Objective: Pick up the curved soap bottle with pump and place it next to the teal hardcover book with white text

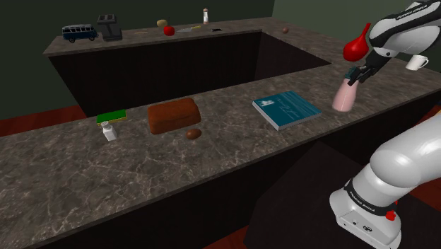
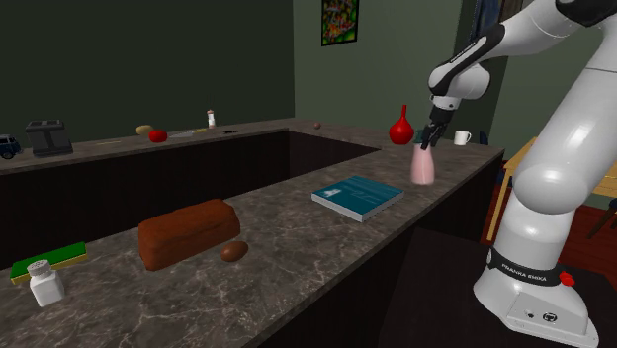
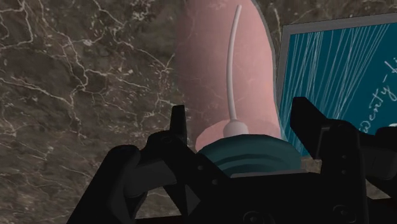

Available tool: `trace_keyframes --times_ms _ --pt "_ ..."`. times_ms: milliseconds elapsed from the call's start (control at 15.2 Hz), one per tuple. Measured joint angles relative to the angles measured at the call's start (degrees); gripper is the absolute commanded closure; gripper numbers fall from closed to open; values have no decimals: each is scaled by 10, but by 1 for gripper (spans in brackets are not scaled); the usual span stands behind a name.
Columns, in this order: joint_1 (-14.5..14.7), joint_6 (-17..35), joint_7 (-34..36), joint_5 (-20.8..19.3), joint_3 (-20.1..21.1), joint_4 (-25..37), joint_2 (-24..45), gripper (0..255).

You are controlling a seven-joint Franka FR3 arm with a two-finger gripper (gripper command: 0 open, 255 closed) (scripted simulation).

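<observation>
The soap bottle (image 1: 343, 99) is pale pink with a teal collar (image 3: 254, 159) and a thin tube inside. It stands slightly tilted at the counter's surface, just off the teal book's (image 1: 286, 109) edge toward the shoulder view's right. My black gripper (image 1: 355, 75) is shut on the bottle's top from above. In the second exterior view the gripper (image 2: 427, 138) clasps the bottle (image 2: 423, 166) right of the book (image 2: 357, 196). Through the wrist view the fingers (image 3: 178, 124) flank the collar, with the pink body (image 3: 216, 70) below and the book (image 3: 337, 70) beside it. I cannot tell whether its base touches the counter.
A red vase (image 1: 355, 47) and a white mug (image 1: 417, 62) stand behind the bottle. A brown loaf (image 1: 173, 114), a small brown oval thing (image 1: 193, 133), a white jar (image 1: 108, 131) and a green flat thing (image 1: 112, 116) lie further along the marble counter (image 1: 233, 152).
</observation>
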Motion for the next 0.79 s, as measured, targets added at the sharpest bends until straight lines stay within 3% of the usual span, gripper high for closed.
trace_keyframes --times_ms 396,792 --pt "12 49 -23 26 -18 -27 28 255" --pt "14 55 -29 32 -22 -29 34 255"
